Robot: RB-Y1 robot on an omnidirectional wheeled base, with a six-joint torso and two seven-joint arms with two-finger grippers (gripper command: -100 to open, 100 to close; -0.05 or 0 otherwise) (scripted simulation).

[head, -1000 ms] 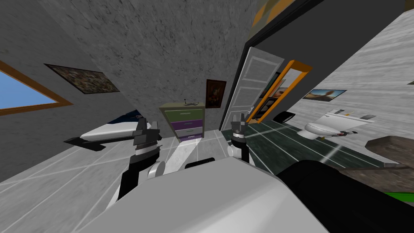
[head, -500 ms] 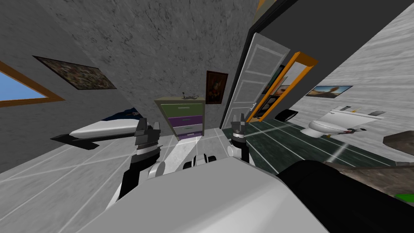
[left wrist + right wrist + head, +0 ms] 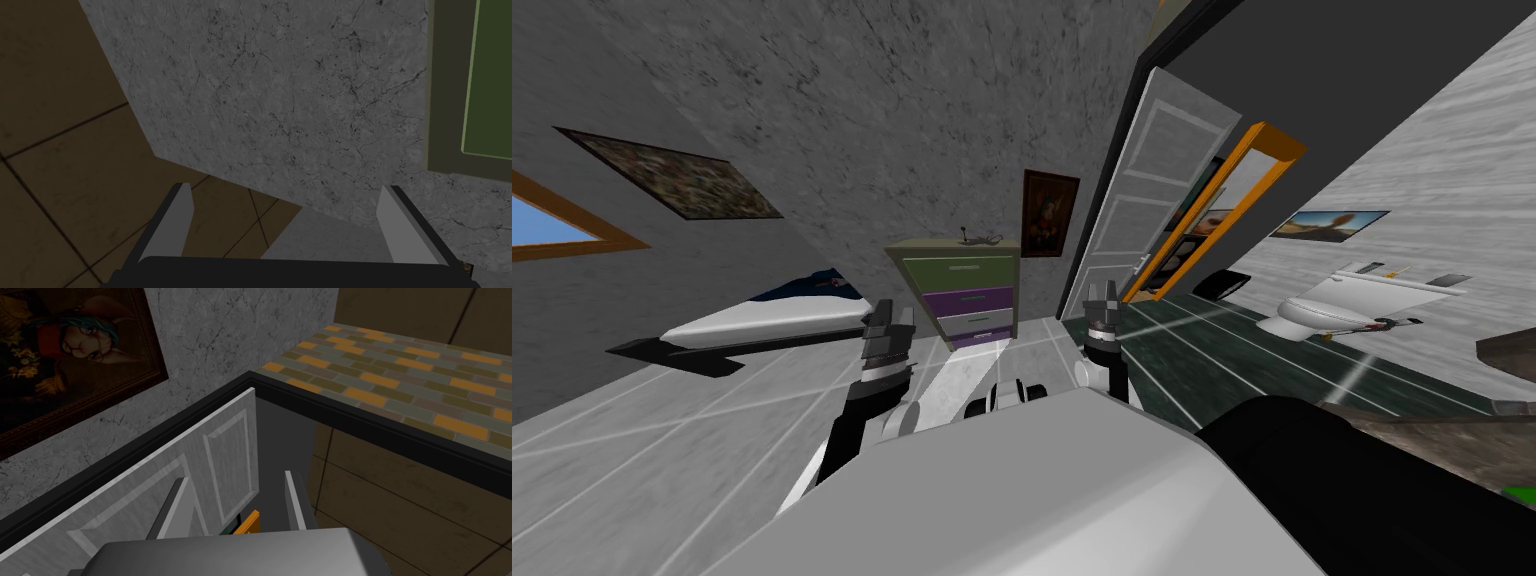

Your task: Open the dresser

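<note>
The dresser stood against the far grey wall, well apart from both arms, with tiled floor between it and the robot. It had an olive frame and four drawer fronts stacked green, purple, pale grey and purple from the top down. All four fronts looked flush with the frame. A small dark object, too small to identify, rested on its top. A bed lay to its left. To its right hung a framed portrait, and beyond that a white panelled door stood ajar. Farther right were an orange-framed mirror and a toilet.

The left end effector was raised in front of the chest, on the left, pointing towards the far wall. In the left wrist view, this end effector had its two fingers spread wide with nothing between them, and a strip of the dresser's olive frame and green drawer showed off to one side.

The right end effector was held up on the right, in line with the door. In the right wrist view, it had its fingers parted by a narrower gap and gripped nothing; the door panel and the portrait lay ahead of it.
</note>
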